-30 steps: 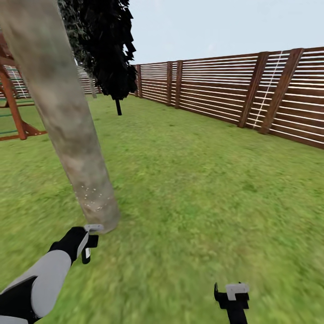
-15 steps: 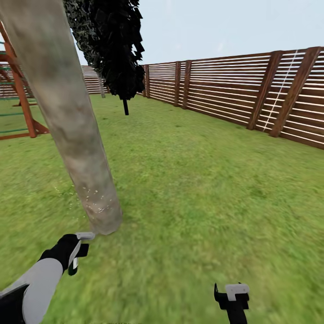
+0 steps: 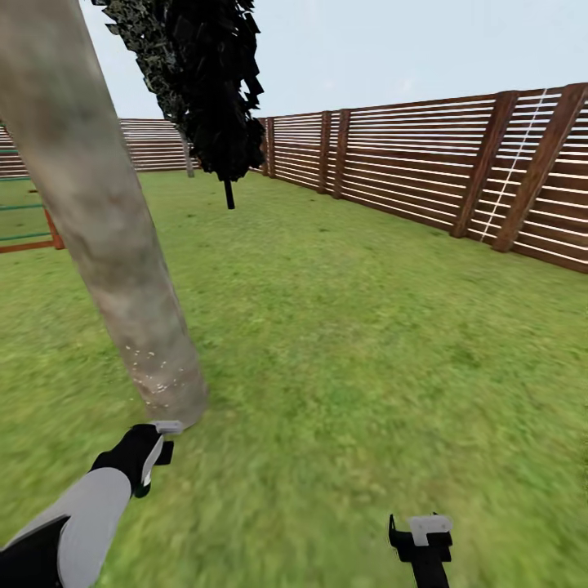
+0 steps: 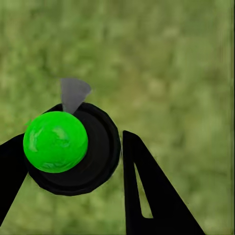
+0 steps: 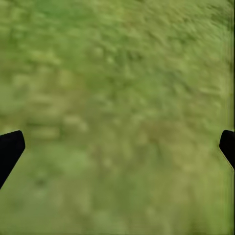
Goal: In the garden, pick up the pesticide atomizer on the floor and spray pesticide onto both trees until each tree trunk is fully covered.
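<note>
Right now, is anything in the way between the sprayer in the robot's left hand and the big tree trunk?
Nothing visible. The left gripper holds the black, green-topped sprayer just short of the thick grey-brown tree trunk, with bare green grass between. White specks already dot the trunk's base.

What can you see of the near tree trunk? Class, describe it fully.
The tree trunk is a thick, smooth, branchless cylinder, mottled grey-beige with brownish patches, looking like weathered bark. It leans across the head view, its top leaving the picture's upper left, and its base stands in the grass. Tiny white specks dot its lowest part. The left end effector hovers just short of its foot.
</note>
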{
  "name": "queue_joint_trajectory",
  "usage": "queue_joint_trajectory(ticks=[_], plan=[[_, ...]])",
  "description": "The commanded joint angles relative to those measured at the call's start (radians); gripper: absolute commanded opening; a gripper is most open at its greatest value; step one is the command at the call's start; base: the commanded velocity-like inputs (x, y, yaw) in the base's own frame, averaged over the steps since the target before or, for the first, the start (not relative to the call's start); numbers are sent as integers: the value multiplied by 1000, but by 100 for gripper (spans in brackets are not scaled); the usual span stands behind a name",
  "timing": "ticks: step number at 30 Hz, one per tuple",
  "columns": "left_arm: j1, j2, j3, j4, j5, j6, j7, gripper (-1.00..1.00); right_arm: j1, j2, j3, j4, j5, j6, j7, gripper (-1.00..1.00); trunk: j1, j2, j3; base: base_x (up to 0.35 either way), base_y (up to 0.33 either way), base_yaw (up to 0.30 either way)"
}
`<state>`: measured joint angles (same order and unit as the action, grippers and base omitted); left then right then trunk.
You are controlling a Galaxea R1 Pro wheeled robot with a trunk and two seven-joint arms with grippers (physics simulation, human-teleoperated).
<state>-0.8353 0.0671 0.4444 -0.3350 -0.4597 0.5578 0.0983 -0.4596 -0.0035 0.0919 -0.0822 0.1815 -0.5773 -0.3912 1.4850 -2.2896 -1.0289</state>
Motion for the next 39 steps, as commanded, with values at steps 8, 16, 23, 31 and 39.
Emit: queue_joint_trajectory(ticks=[8, 16, 23, 31, 39], plan=[[-1, -10, 3, 0, 1, 1, 3, -100, -1, 0, 8, 1, 6, 1, -11, 100, 0, 0, -1, 97, -264, 0], [-1, -9, 6, -8, 1, 1, 4, -100, -1, 0, 8, 1, 6, 1, -11, 100, 0, 0, -1, 90, -268, 184], [-1, -10, 6, -9, 1, -1, 4, -100, -1, 0, 8, 1, 6, 2, -11, 100, 0, 0, -1, 178, -240, 276], [-1, -12, 6, -5, 3, -2, 3, -100, -1, 0, 8, 1, 6, 2, -11, 100, 0, 0, -1, 209, -182, 277], [-18, -66, 8, -78, 3, 6, -1, -100, -1, 0, 8, 1, 6, 2, -11, 100, 0, 0, -1, 10, -9, 277]])
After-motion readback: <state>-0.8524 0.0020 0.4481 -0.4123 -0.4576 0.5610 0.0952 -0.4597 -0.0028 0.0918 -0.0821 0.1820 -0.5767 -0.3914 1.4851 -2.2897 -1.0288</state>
